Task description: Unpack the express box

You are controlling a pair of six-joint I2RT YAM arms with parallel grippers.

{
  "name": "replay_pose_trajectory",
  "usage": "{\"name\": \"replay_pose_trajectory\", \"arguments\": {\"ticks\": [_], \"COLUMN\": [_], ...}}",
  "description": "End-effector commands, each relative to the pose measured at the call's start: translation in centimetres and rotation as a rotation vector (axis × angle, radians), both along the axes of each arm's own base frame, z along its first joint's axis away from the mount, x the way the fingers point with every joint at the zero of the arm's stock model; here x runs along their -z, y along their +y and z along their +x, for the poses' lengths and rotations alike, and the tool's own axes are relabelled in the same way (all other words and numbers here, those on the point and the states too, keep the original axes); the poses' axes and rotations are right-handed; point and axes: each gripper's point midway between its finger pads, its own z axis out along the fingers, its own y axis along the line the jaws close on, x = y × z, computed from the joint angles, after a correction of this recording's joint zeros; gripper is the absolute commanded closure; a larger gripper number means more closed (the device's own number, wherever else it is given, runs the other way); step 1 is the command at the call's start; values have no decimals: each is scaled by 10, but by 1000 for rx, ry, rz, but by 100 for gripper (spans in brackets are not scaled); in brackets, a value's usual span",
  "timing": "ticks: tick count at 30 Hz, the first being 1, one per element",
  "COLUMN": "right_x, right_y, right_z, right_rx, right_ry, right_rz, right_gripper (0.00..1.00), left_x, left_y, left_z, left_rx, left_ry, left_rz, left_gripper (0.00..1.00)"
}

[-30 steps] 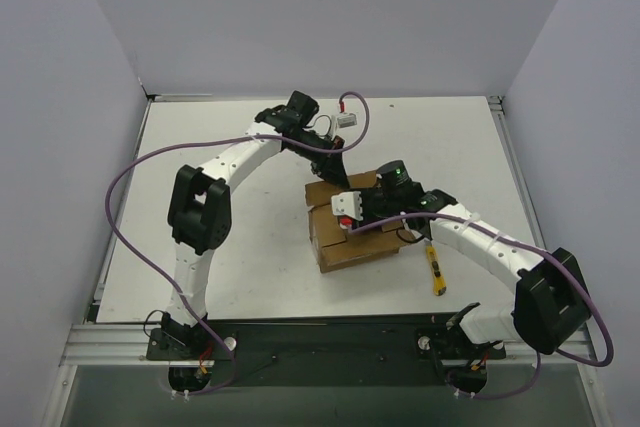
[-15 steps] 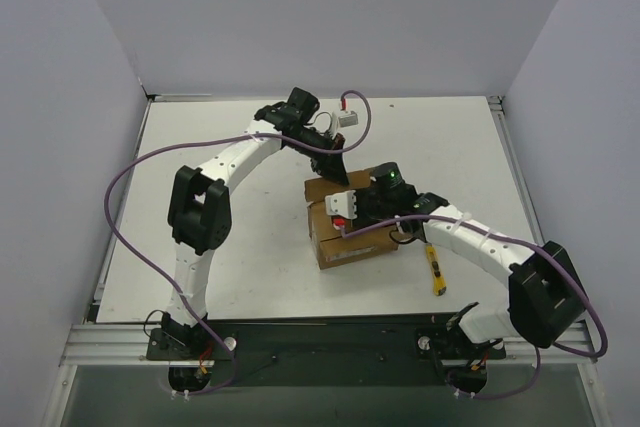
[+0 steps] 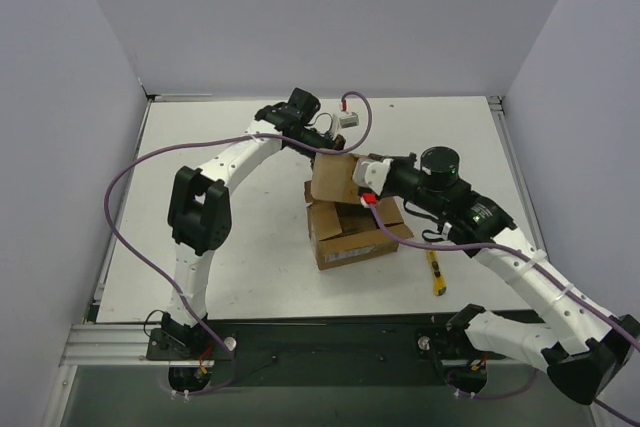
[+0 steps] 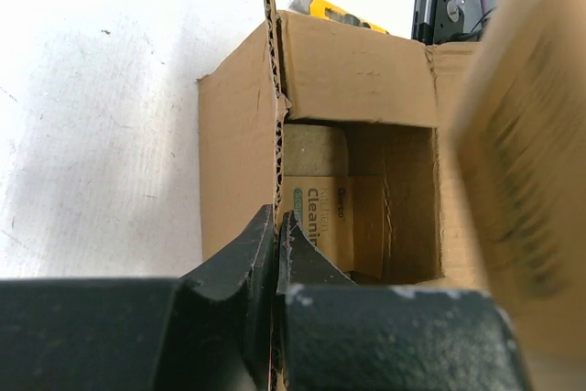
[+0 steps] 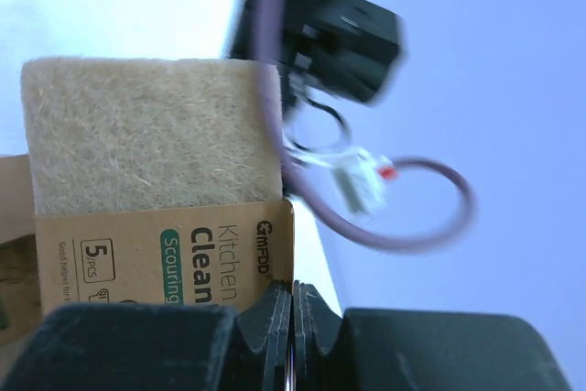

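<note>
Soft, even light fills the overhead view: the white table [image 3: 200, 247] is bright without glare, the arms cast only faint, diffuse shadows on it, and everything is sharp to the corners

In the left wrist view the table [image 4: 92, 89] is washed out nearly to pure white, the inside of the express box [image 4: 238, 162] is dim, and the black fingers [image 4: 229, 272] of the left gripper [image 4: 276, 222] lose detail in shadow; a brown shape [image 4: 522, 135] at the right edge is a heavy blur

In the right wrist view the scouring-pad pack [image 5: 146, 135] is crisp, the right gripper [image 5: 293, 304] is underexposed, and the purple cable [image 5: 421, 226] behind is soft against a bluish wall
</note>
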Motion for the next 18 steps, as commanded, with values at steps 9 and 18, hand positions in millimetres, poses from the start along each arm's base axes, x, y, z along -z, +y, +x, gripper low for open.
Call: {"name": "replay_pose_trajectory", "arguments": {"ticks": [9, 18], "right_x": [26, 129], "right_y": [-191, -209], "right_z": [65, 55], "right_rx": [815, 1004], "right_ry": [170, 554], "right_rz": [278, 230], "right_gripper": [100, 71], "left_x": [-35, -36], "left_y": [12, 27], "left_z": [-2, -1], "left_rx": [-14, -96], "left_ry": [-111, -130], "left_rz": [-5, 43], "left_gripper": [100, 100]}}
